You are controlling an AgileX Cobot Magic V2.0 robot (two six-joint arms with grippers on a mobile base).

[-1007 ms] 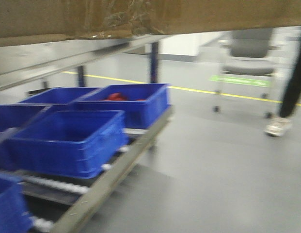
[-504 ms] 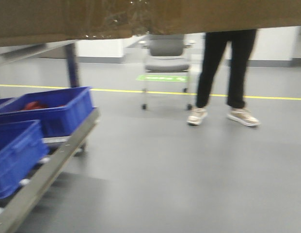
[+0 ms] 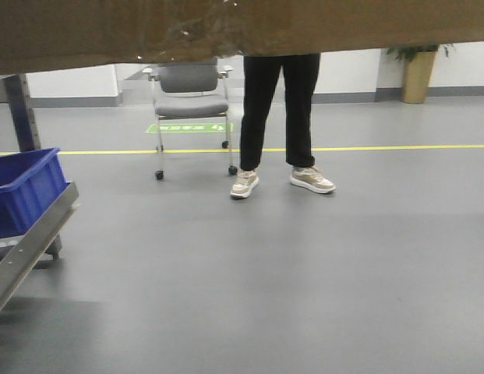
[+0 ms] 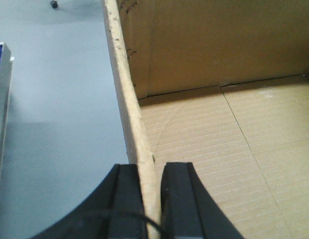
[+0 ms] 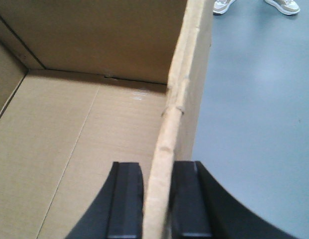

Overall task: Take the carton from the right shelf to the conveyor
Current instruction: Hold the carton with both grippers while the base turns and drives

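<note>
Carton (image 3: pixel 319 23) held above the floor (image 3: pixel 304 273), its long side spanning between both arms, left gripper (image 4: pixel 150 173) and right gripper (image 5: pixel 158 170) each clamped on an opposite wall; conveyor edge in view at the left

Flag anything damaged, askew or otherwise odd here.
Minor wear only: the carton has wrinkled tape on its lower seam, and its wall edge, pinched by the right gripper, is kinked. A person stands directly ahead.
</note>
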